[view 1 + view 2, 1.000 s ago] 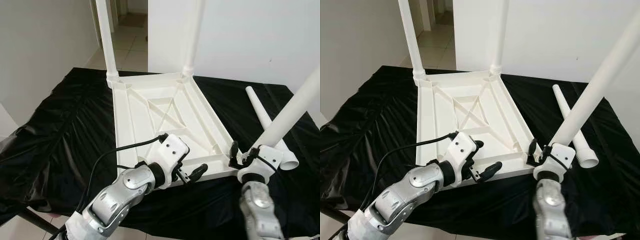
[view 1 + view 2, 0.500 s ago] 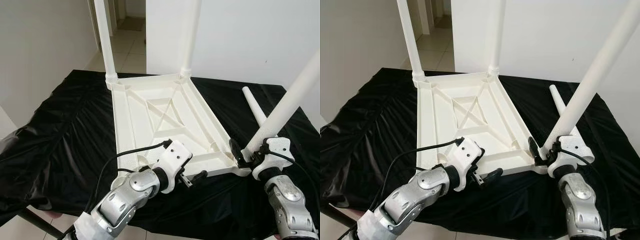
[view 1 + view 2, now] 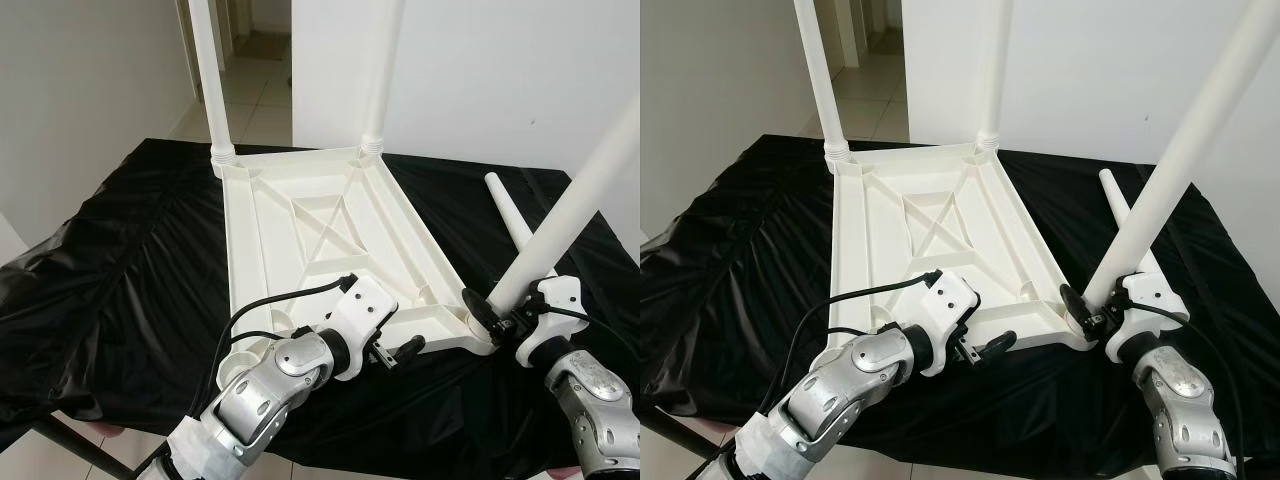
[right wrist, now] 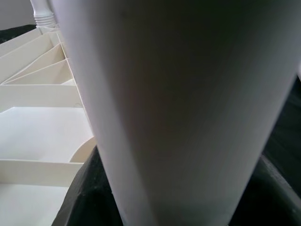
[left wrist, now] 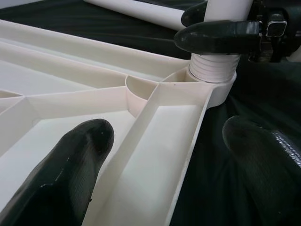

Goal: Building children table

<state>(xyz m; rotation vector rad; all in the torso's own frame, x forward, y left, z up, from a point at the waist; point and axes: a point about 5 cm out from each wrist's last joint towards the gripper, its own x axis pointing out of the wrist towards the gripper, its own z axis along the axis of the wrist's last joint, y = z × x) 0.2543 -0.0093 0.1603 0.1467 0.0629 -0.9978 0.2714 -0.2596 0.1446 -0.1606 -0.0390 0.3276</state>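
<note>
Third leg [image 3: 1170,170] seating in tabletop [image 3: 320,240] corner; right end effector [image 3: 500,318] clamped on it, left end effector [image 5: 164,155] spread astride the rim. Next: keep twisting, screw home.

Loose leg [image 3: 522,238] beside right pincer [image 3: 492,318]

Right claw [image 3: 1092,312] clamps tilted white leg [image 3: 1180,160] at near-right corner socket of upturned tabletop [image 3: 930,215]; left claw [image 3: 985,347] at near edge.
</note>
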